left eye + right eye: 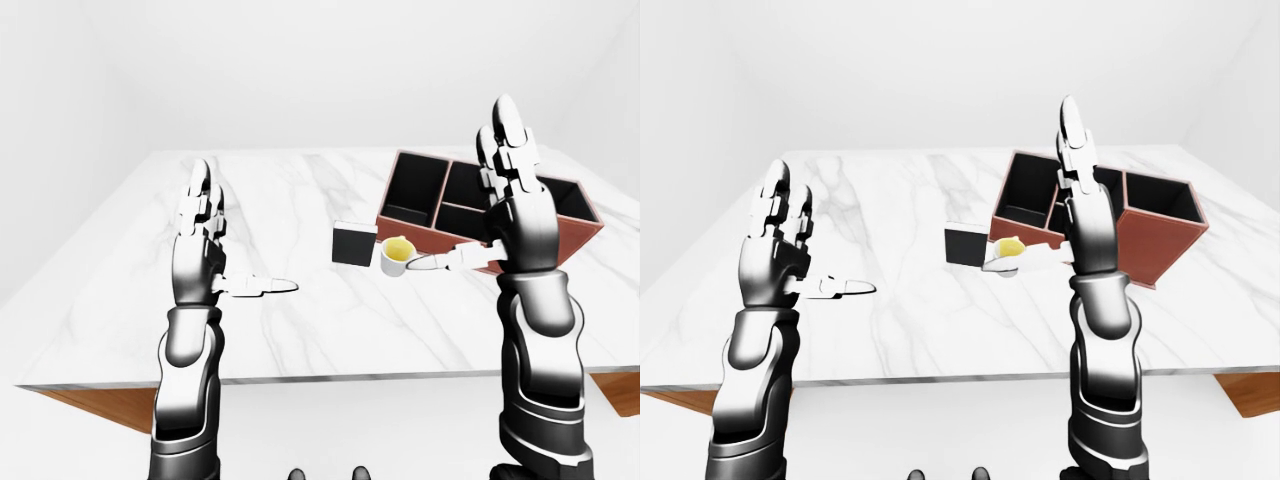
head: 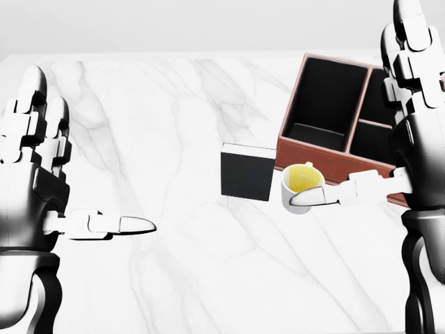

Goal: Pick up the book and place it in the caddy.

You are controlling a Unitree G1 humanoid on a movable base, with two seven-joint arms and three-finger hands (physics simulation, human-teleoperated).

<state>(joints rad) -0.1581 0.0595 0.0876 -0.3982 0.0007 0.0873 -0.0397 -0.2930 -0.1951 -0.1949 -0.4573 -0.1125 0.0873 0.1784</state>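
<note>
Both arms are raised over the white marble table [image 2: 174, 264], palms turned inward. The left hand [image 2: 35, 174] is spread wide, its fingers pointing up and its thumb [image 2: 115, 224] jutting out to the right above bare stone, holding nothing. The right hand [image 2: 410, 139] is spread the same way, fingers up and thumb reaching left, so that in the head view its tip crosses the lower edge of a white cup [image 2: 300, 186] with a yellow inside; whether it touches the cup I cannot tell.

The book [image 2: 247, 172], a dark volume with a pale top edge, stands upright on the table just left of the cup and near the caddy's near-left corner, with neither hand on it. The caddy [image 1: 480, 200] is a red-brown box with black compartments, sitting on the right, farther part of the table, partly hidden by the right hand.
</note>
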